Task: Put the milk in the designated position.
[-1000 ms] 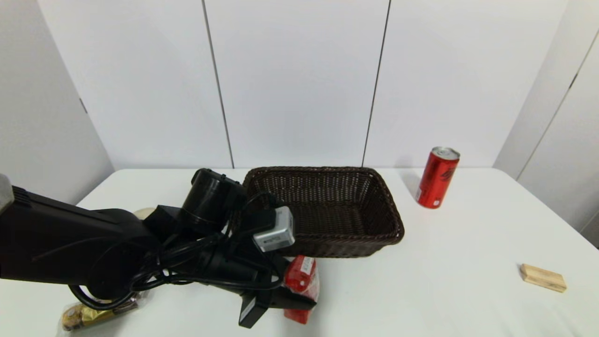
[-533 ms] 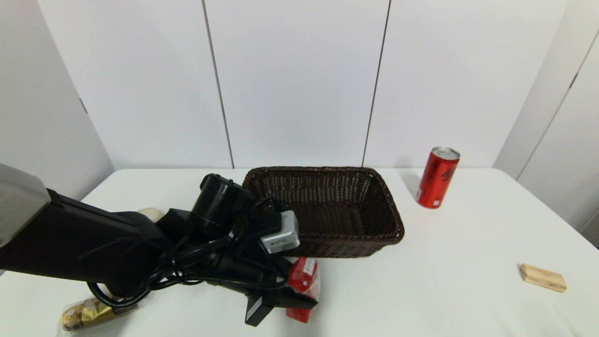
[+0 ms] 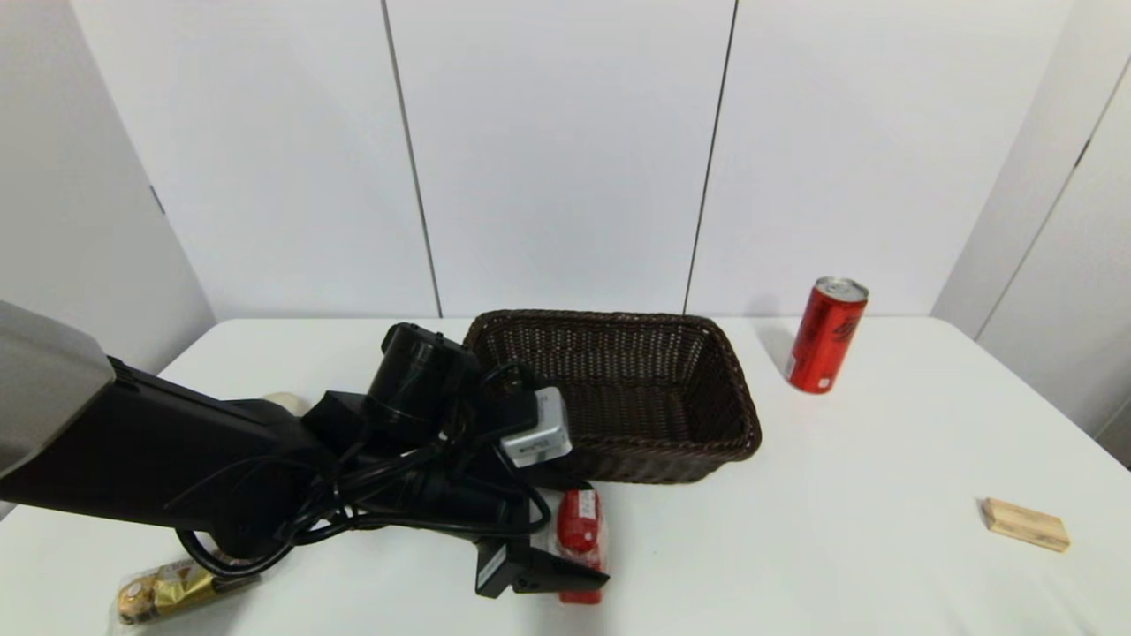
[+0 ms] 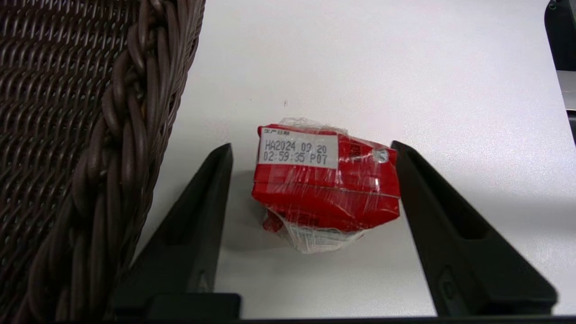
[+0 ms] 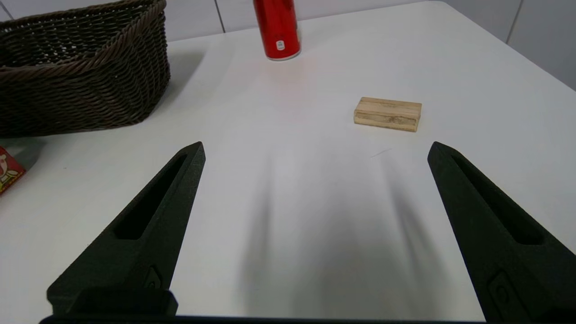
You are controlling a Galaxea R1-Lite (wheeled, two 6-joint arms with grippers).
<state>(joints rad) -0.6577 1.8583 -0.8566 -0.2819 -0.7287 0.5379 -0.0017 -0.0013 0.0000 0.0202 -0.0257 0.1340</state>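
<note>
The milk (image 4: 326, 177), a small red carton in clear wrap with a white date label, rests on the white table just in front of the basket. My left gripper (image 4: 311, 146) is open and straddles it. One finger (image 4: 432, 216) touches the carton's corner, and the other stands a little apart on the basket side. In the head view the milk (image 3: 580, 528) shows beside the left gripper (image 3: 570, 552), partly covered by a finger. The milk's edge (image 5: 6, 173) also shows in the right wrist view. My right gripper (image 5: 316, 146) hovers open and empty over bare table. No mark shows for the designated position.
A dark brown wicker basket (image 3: 707, 389) stands mid-table, its wall (image 4: 90, 157) close to the left fingers. A tall red can (image 3: 824, 336) is at the back right and a wooden block (image 3: 1025, 524) at the right. A gold chocolate pack (image 3: 168, 590) lies front left.
The left arm has reached a little further right. The milk, tilted before, now stands straighter on the table between the fingers.
</note>
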